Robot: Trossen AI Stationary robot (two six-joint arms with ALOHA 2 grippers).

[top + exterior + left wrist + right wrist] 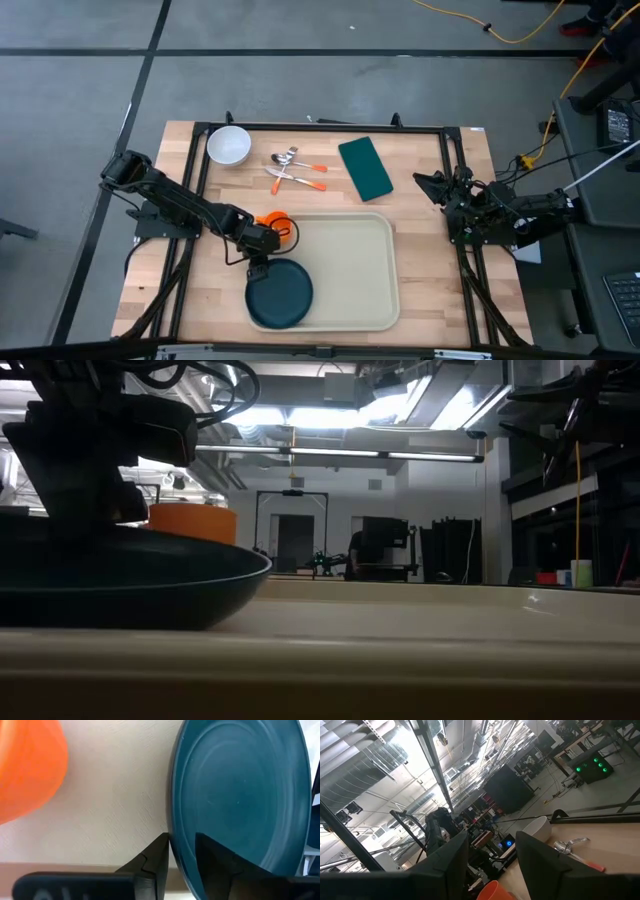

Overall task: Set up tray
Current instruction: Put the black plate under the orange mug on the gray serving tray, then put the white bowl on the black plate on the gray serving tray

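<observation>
Tray (350,270), cream, rimmed, sits on the near half of the wooden surface (430,200), centred, long side facing the near edge. Dark teal plate (279,293) lies in the tray's near-left corner, its edge overhanging the left rim a little; it looks flat, resting on the tray floor.

Left pincer (258,266) is right at the plate's far-left edge. In the left wrist view its two fingers (155,865) straddle the plate rim (175,820), one outside over the tray floor, one over the plate face. There's a visible gap on each side, so the pincer is spread slightly and not pinching the rim. Judgement: the pincer is about to close on the plate's rim to shift it; the rim grip makes sense because a flat plate offers nothing else to hold.

Orange cup (275,224) is just beside the left arm at the tray's far-left corner; can't tell if it's inside the rim or on the surface.

Still off the tray, on the far part of the surface: white bowl (229,145), orange-handled cutlery (297,170), dark green napkin (365,167). Probably next to be loaded.

Right pincer (432,184) waits at the right edge of the surface, fingers spread, empty, well apart from everything.
</observation>
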